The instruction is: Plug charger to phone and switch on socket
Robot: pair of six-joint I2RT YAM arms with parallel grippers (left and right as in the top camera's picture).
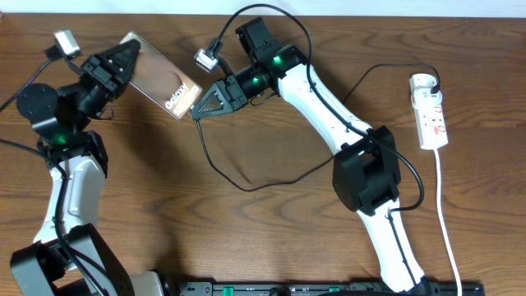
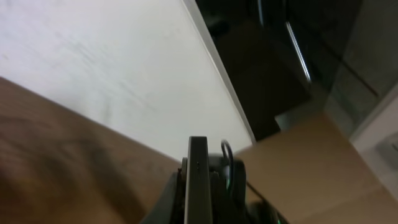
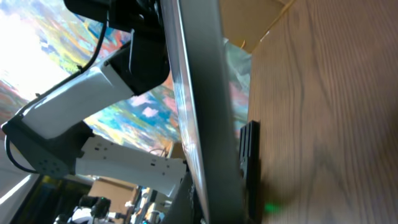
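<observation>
Overhead view: left gripper [image 1: 123,64] clamps the phone [image 1: 164,82] by one end, right gripper [image 1: 200,107] is closed on the charger [image 1: 246,187] tip at the phone's other end, seating not confirmable; power strip [image 1: 433,115] at far right, well apart, switch step judged not yet done.

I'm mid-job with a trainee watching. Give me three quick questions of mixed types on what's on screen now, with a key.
1. True or false: the left pincer is shut on the phone.
2. Where is the right pincer? A) at the phone's "Galaxy" end; B) resting on bare wood far from the phone; C) out of the overhead view.
3. Fill in: the black charger cable runs to the adapter on the white ___.

Key: 1 true; 2 A; 3 power strip.
</observation>
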